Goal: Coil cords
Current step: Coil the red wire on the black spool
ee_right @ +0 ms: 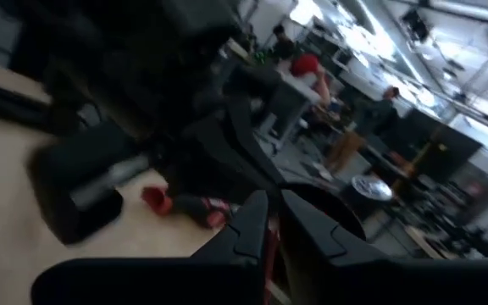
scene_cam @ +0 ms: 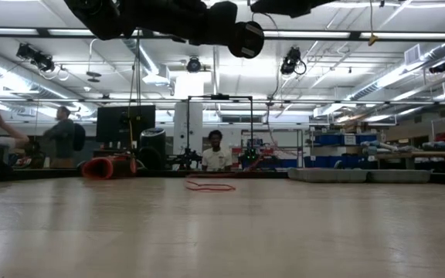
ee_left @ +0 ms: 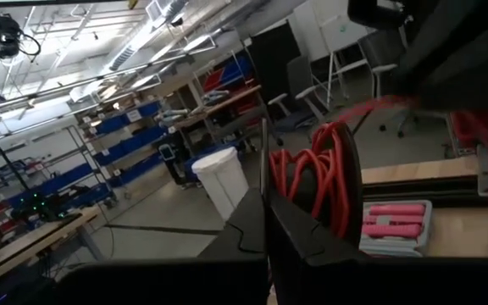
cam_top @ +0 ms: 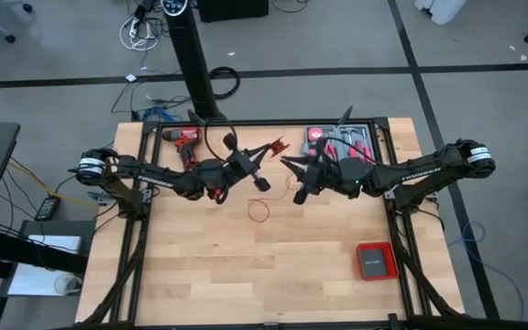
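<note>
The cord is thin and red. Several turns of it form a small coil [ee_left: 318, 178] at my left gripper [ee_left: 266, 144], which is shut and raised above the table's middle [cam_top: 269, 148]. A blurred strand [ee_left: 379, 106] runs from the coil toward my right gripper [cam_top: 289, 164], which faces the left one tip to tip. The right fingers [ee_right: 274, 212] stand a narrow gap apart, with a bit of red showing far back between them. The rest of the cord lies as a loose loop [cam_top: 259, 209] on the table, also seen in the low view [scene_cam: 211, 185]. My left gripper is shut on the thin rim of the spool that holds the coil [ee_left: 299, 182], whose turns stand in a ring right beside the fingers. The fingers reach in about level from the table's left. The coil is lifted clear of the table. The fingers themselves hide the pinched spot. My right gripper may touch the cord; I cannot tell.
A red-and-black drill [cam_top: 183, 137] lies at the far left. A tray of red-handled tools [cam_top: 339, 137] sits at the far right. A flat red square box [cam_top: 374, 261] lies near the right front. People show in the room behind the table.
</note>
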{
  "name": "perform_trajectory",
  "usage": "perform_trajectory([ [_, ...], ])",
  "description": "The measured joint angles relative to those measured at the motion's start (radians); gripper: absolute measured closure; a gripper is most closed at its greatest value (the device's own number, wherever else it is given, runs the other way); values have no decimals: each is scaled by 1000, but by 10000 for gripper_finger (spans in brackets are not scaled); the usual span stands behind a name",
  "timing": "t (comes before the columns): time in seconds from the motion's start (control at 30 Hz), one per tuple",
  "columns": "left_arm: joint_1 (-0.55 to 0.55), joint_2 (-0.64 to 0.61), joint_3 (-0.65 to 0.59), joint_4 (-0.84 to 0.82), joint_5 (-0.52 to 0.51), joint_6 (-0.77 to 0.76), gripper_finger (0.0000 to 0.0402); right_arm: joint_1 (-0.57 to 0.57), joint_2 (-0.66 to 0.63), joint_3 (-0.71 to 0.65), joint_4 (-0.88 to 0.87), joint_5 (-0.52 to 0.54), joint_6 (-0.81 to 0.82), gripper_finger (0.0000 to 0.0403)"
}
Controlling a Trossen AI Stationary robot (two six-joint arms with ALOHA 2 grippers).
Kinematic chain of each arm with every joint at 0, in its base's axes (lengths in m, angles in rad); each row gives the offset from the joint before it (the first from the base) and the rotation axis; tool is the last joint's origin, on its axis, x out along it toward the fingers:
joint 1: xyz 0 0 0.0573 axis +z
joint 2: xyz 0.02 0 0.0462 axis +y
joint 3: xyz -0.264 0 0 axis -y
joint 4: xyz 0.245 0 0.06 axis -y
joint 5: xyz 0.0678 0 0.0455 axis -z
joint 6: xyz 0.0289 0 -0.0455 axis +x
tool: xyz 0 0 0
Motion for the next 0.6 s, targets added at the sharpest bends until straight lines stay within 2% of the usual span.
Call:
perform_trajectory([
  [0.43,-35,0,0,122,5,-2,401,-41,107,0,39,-161,70,368],
  [0.6,-47,0,0,122,-5,1,401,26,83,0,43,-150,52,369],
])
